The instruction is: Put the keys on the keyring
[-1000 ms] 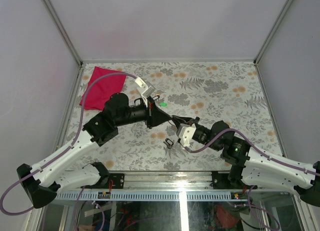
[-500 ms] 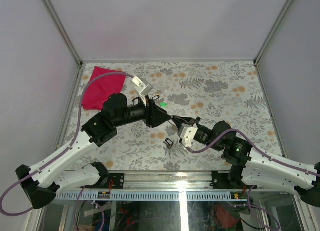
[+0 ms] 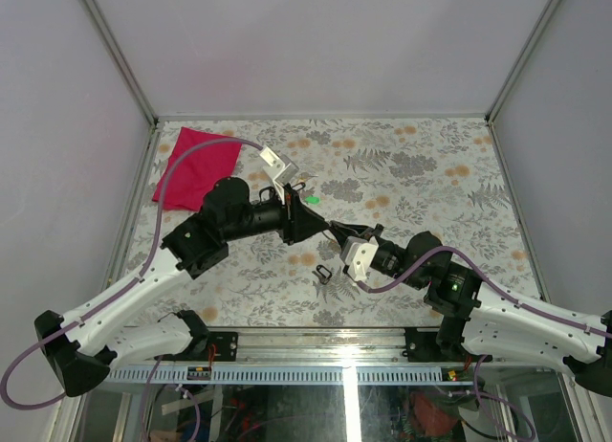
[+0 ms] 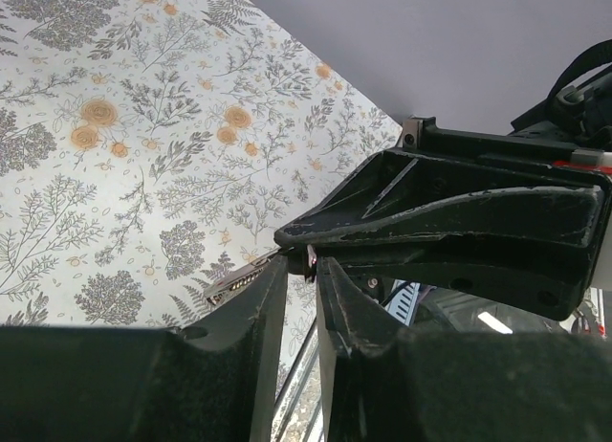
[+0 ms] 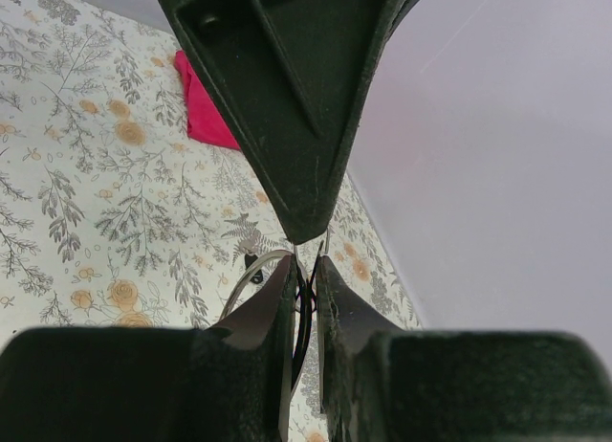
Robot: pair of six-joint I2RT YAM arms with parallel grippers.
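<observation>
Above the middle of the table my two grippers meet tip to tip. My right gripper [image 3: 335,231] [image 5: 306,265] is shut on the keyring [image 5: 273,254], a thin silver wire arc with dark loops pinched between the fingers. A black key [image 5: 251,268] shows beside the ring. My left gripper [image 3: 316,228] [image 4: 301,262] stands with a narrow slit between its jaws, and a tiny piece rests against one fingertip. Whether that piece is a key I cannot tell. Another key [image 3: 323,273] lies loose on the table below the grippers.
A red cloth [image 3: 196,165] lies at the back left. A tiny green piece [image 3: 313,200] and a small dark item [image 3: 300,186] sit just behind the left wrist. The floral table [image 3: 430,165] is fenced by a metal frame and white walls.
The left wrist has shifted slightly back and forth near the right gripper's tips. The right arm holds still with the ring.
</observation>
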